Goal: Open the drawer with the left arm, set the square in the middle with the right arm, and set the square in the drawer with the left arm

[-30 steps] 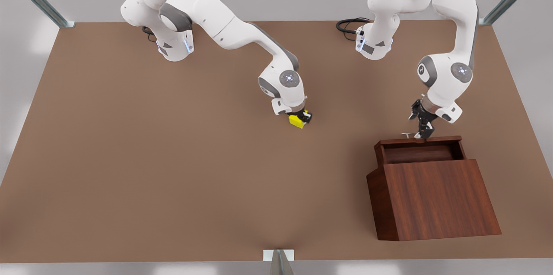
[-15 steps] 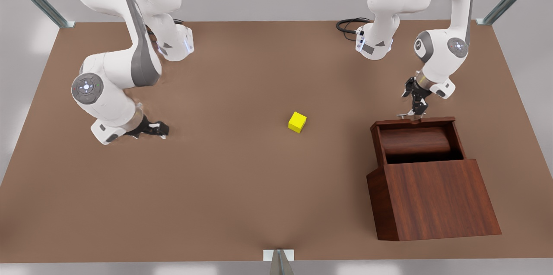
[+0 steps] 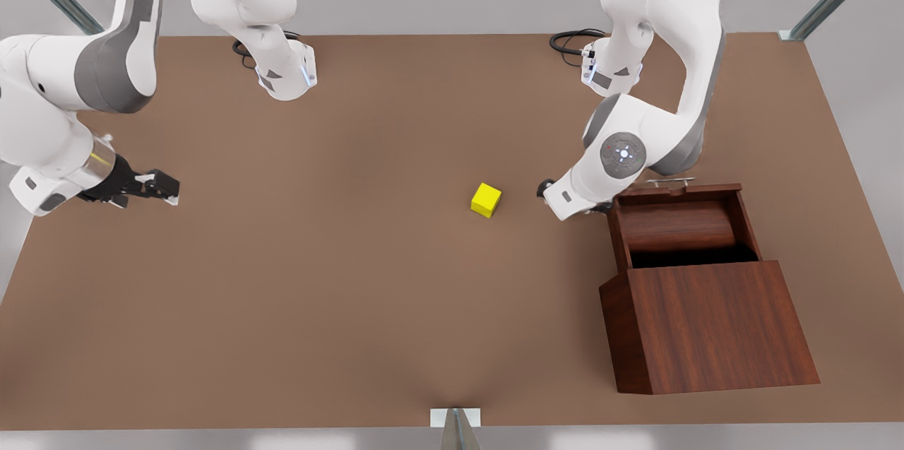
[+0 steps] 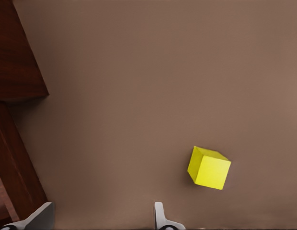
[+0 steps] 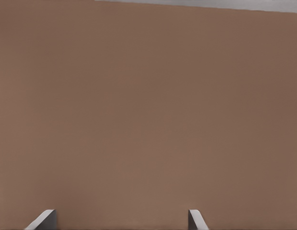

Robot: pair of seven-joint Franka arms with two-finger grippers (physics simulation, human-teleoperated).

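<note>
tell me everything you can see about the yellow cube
The cube is small, bright yellow, plain and matte, with sharp edges and no markings. It rests flat on the brown table near the middle, turned slightly askew, and nothing touches it. The open drawer of the wooden cabinet lies toward the front view's right. The left gripper, fingers apart, hovers close by between cube and cabinet; the right gripper waits far off.

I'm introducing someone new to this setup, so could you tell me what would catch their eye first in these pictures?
First, the bright yellow square sitting alone on the bare brown table, mid-scene. Next, the dark wooden cabinet at the front view's right, its drawer pulled open. The left pincer hangs open between drawer and square, while the right pincer waits open at the front view's far left.
</note>
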